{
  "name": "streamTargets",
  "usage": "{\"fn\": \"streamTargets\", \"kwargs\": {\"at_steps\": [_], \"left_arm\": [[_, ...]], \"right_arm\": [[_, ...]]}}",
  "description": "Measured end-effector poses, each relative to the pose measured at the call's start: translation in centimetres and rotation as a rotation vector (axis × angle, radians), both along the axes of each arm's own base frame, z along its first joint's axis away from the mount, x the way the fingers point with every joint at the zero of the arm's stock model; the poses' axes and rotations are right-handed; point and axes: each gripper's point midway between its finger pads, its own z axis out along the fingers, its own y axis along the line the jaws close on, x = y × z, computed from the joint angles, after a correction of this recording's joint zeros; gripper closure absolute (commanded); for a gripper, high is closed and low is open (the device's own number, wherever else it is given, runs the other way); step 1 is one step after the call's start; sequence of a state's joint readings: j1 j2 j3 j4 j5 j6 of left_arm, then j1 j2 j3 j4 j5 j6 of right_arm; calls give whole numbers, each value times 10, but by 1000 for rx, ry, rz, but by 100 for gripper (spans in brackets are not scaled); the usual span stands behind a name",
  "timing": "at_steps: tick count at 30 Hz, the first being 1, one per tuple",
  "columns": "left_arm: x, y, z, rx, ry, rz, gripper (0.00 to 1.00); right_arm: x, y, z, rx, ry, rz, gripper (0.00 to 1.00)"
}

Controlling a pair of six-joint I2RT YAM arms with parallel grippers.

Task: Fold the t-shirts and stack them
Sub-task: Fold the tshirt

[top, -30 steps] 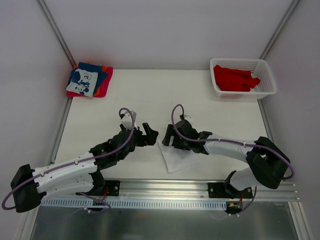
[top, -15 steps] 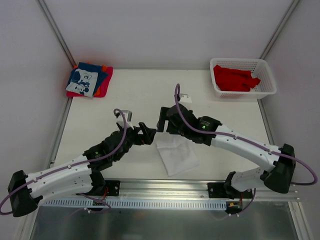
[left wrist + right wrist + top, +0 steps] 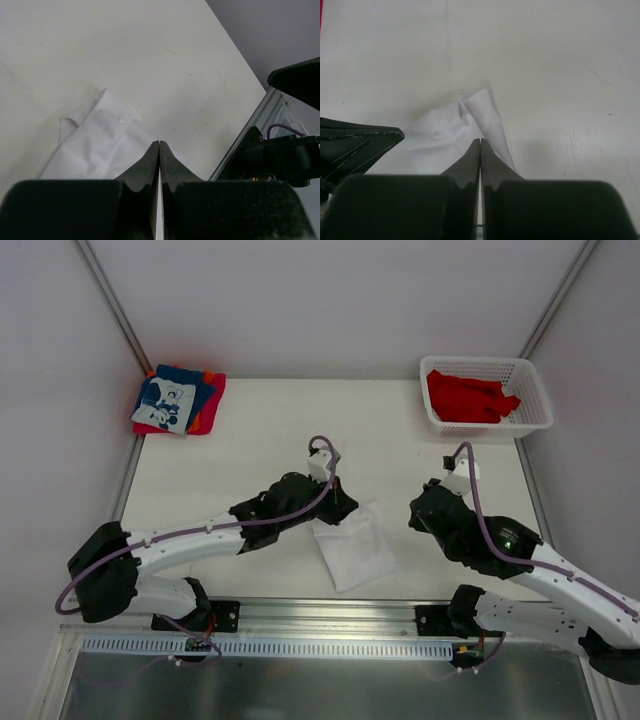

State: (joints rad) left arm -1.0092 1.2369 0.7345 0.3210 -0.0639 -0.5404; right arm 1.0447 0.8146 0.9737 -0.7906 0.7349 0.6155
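The left jaws are seen pressed together with nothing between them, held over the folded white t-shirt point(image 3: 100, 140), at its far left corner in the top view. The right jaws are likewise pressed together and empty, kept apart from that shirt on its right. The white t-shirt is laid flat near the front edge of the desk point(image 3: 280, 430). A folded stack point(image 3: 178, 402), blue with a white print on top, is placed at the far left corner. Red t-shirts point(image 3: 470, 397) are heaped in the white lattice basket point(image 3: 538, 400) at the far right.
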Motion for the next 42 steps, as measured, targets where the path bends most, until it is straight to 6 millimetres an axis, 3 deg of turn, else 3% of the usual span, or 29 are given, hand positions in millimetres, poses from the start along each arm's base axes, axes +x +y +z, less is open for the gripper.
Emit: {"fn": "streamTargets", "kwargs": {"at_steps": [5, 9, 17, 21, 29, 34, 39, 42], "left_arm": [[5, -44, -28, 33, 64, -107, 100], [2, -63, -50, 58, 118, -176, 100], [-7, -73, -53, 48, 159, -237, 100], [-7, -65, -55, 72, 180, -217, 100], [12, -24, -64, 182, 166, -19, 100], [24, -12, -90, 250, 196, 45, 100], [23, -6, -130, 335, 259, 60, 100], [22, -4, -143, 364, 282, 61, 100]], "right_arm": [[-12, -31, -5, 8, -3, -57, 99], [-19, -50, -3, 26, -20, -93, 100], [-20, -63, -8, -2, -24, -129, 99], [-18, -63, -10, -29, -19, -139, 99], [-16, -61, -14, -51, -8, -149, 99], [-16, -60, -14, -42, -9, -152, 100], [-17, -63, -10, -20, -22, -156, 100], [-17, -65, -10, -17, -29, -162, 100]]}}
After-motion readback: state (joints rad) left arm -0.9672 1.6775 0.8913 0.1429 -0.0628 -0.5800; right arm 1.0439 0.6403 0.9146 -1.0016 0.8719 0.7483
